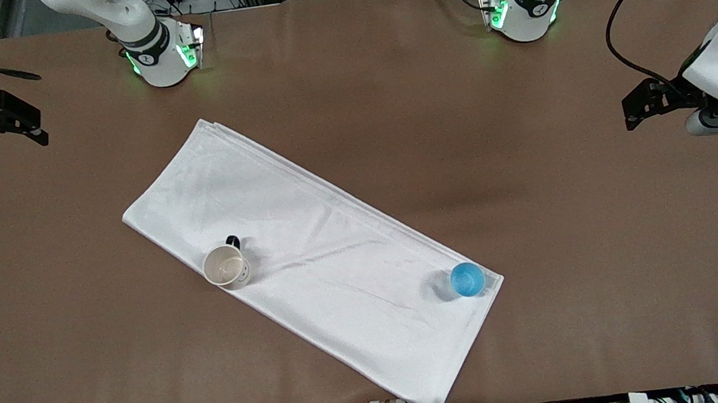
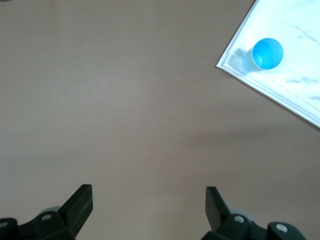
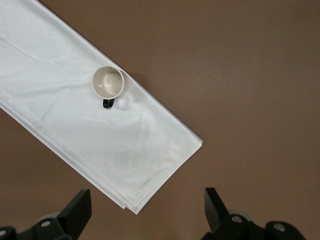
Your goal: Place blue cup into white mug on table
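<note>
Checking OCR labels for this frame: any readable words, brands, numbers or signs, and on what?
No text can be read in any view.
Small bright-blue plastic cup: no print visible.
Small white ceramic mug with black handle: no print visible.
Long white folded cloth: plain.
Round dark marks on both arm bases: too small to read.

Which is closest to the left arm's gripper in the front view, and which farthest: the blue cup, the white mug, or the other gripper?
From the left gripper, jaws open, waiting over the table's end:
1. Blue cup, on the cloth's corner toward the left arm.
2. White mug, on the cloth's edge nearer the right arm.
3. Right gripper, over the table's right-arm end.
</note>
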`<state>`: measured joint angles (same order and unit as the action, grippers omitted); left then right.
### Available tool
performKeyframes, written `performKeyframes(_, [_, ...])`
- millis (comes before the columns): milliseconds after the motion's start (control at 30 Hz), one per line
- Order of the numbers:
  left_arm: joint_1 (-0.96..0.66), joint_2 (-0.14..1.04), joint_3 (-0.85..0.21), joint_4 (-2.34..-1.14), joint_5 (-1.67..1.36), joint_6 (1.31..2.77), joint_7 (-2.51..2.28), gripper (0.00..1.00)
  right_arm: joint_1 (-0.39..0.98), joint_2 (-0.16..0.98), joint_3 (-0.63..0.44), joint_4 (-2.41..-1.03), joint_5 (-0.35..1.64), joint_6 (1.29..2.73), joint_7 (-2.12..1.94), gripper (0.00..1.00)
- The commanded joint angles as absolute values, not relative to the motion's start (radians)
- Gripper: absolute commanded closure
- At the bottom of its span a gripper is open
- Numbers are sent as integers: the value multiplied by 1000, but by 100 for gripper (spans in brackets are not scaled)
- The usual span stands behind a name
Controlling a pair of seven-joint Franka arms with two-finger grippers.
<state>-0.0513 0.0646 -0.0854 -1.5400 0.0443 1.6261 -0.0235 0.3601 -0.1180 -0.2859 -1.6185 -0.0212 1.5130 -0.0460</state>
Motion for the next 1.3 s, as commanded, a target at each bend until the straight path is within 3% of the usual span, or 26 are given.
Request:
performKeyframes(0, [-48, 64, -89, -1536, 66, 1628, -3, 0, 364, -146, -273, -1643, -57, 1514, -60, 0])
performKeyframes(400, [-61, 112, -87, -1529, 66, 1631, -21, 0, 360, -146, -276, -1649, -52, 1522, -55, 0])
performKeyframes(633, [-69, 198, -94, -1526, 58, 1669, -110, 0, 360, -141, -276, -1672, -43, 1543, -54, 0])
performKeyframes(1000, [-178, 371, -97, -1496, 57, 1845, -440, 0, 423, -107, -268, -1825, 8, 1724, 64, 0])
performKeyframes(1267, [-224, 475, -97, -1496, 57, 2014, -575, 0, 503, -5, -268, -1896, 3, 1865, 196, 0])
